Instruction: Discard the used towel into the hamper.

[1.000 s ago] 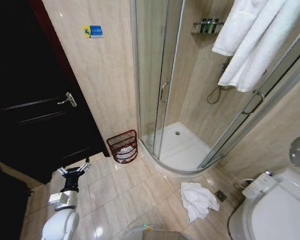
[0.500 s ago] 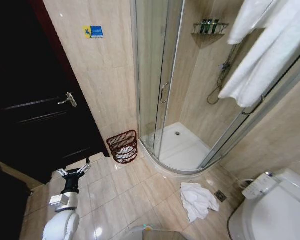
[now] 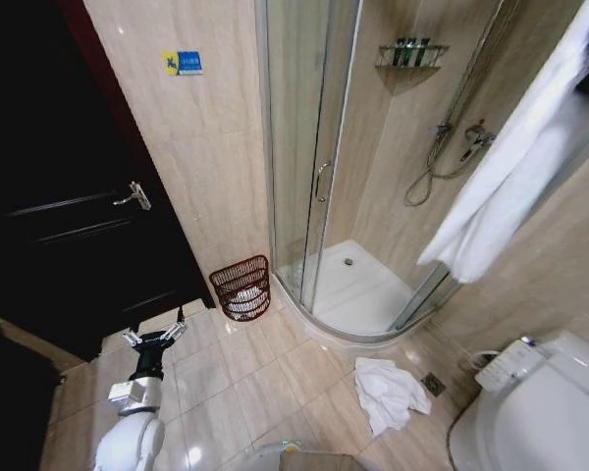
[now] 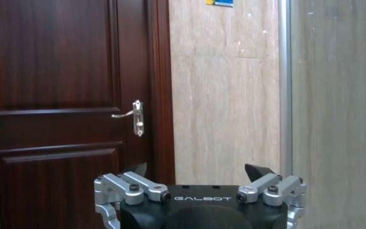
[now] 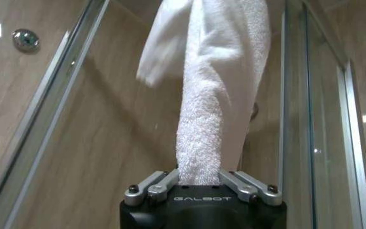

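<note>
Towel (image 3: 515, 186) swung rightward; wrist view shows right gripper (image 5: 199, 183) clamping it.

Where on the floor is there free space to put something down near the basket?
Bare tiles lie between the hamper, the left gripper and the crumpled towel on the floor. It is crowded on the right, between that towel, the shower base and the toilet.

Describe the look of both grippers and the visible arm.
Each gripper, left gripper and right gripper, has a black body lettered GALBOT in white, with silver metal linkages and bolts carrying the jaws. In the head view the left arm has a rounded white shell, then black and silver parts.
</note>
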